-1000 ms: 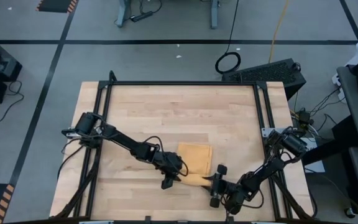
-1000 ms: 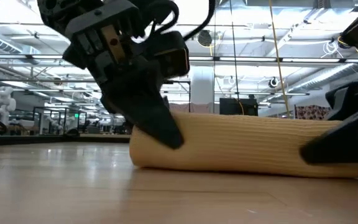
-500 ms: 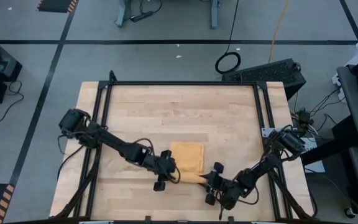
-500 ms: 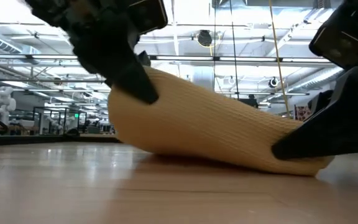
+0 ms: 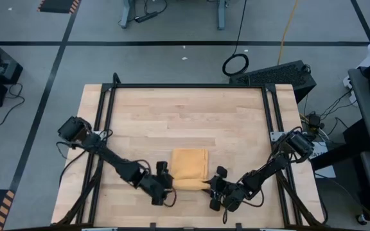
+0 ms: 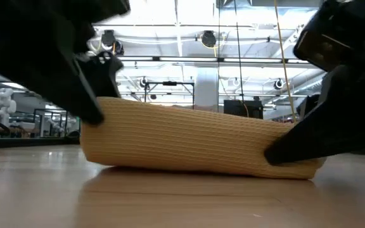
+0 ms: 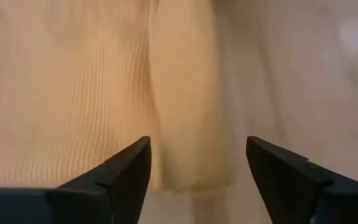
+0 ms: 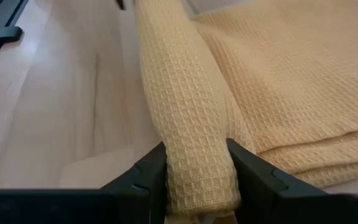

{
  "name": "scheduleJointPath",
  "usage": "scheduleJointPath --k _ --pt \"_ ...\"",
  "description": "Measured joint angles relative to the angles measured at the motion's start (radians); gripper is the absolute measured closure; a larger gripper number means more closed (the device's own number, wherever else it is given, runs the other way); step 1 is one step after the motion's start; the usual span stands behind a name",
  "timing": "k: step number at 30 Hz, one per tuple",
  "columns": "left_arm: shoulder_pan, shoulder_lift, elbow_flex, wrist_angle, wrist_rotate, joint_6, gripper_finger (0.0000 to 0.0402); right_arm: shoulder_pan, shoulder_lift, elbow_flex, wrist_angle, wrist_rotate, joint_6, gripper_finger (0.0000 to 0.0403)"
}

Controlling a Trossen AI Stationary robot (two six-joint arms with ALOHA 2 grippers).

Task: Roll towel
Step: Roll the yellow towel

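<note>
Near the front edge of the table point(image 5: 140, 115), the soft, light towel point(image 5: 190, 165) lies partly rolled, the right gripper point(image 8: 194, 163) pinching the roll's end and the left gripper point(image 7: 197, 163) spread beside the other end, good places to hold.

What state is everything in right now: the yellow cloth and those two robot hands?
Mustard-yellow waffle-weave towel: near edge rolled into a tube, the rest flat on the wooden table.
Left hand: open, fingers apart at the roll's end, not gripping.
Right hand: shut on the roll's other end.
</note>
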State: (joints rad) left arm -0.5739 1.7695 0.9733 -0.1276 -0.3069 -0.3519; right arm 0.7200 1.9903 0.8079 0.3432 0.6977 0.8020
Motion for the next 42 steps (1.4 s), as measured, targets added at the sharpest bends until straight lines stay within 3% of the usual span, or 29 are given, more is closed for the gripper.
scheduleJointPath --k 6,11,18,24,26,30,37,42 --pt "-0.12 -0.001 0.001 0.075 -0.242 -0.005 0.0141 -0.044 -0.002 0.001 0.017 -0.106 0.043 0.0271" --pt "-0.196 0.041 0.002 0.182 -0.435 0.022 0.0173 -0.083 0.0 0.0 0.082 -0.216 0.032 0.0271" --pt "-0.179 0.145 0.0 0.182 -0.45 -0.013 0.027 -0.127 0.0 0.0 0.124 -0.345 0.041 0.0271" --pt "-0.167 0.146 0.001 0.138 -0.453 -0.088 0.037 -0.139 -0.001 0.0 0.144 -0.393 0.13 0.0271" --pt "-0.165 0.144 0.003 0.095 -0.453 -0.137 0.0389 -0.132 0.002 -0.001 0.17 -0.395 0.133 0.027" --pt "-0.151 0.142 0.006 -0.001 -0.396 -0.249 0.0386 -0.114 -0.022 -0.002 0.2 -0.402 0.026 0.0257" --pt "-0.081 0.108 0.003 0.049 -0.179 -0.196 0.0387 -0.082 -0.067 -0.006 0.156 -0.41 -0.211 0.0198" --pt "0.0 0.065 0.001 0.051 -0.014 -0.165 0.0388 -0.025 -0.068 -0.006 0.166 -0.253 -0.259 0.0184"
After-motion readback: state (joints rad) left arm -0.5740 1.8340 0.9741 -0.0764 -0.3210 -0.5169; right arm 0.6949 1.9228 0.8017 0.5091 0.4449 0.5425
